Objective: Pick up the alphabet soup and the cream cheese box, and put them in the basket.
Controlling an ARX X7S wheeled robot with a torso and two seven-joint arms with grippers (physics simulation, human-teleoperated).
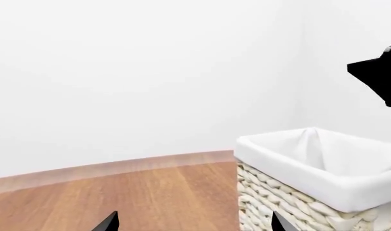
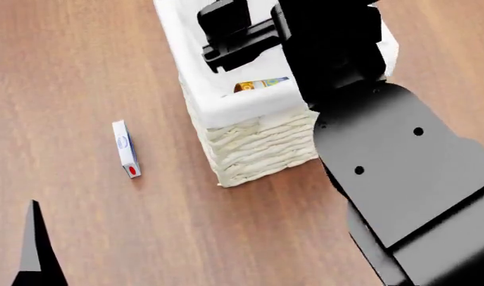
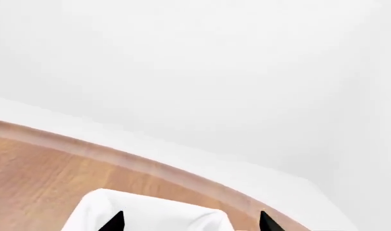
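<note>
The basket stands in the upper middle of the head view. The alphabet soup lies inside it, its blue and yellow label partly hidden by the basket's near rim. The cream cheese box lies flat on the wood, left of the basket and apart from it. My right gripper is above the basket; in the right wrist view it is open and empty over the white cloth. My left gripper is open and empty, low over the wood, with the basket beside it. One of its fingers shows at the lower left of the head view.
The wood surface runs all round the basket. A white wall with a baseboard lies behind. My right arm fills the right side of the head view and shows black in the left wrist view.
</note>
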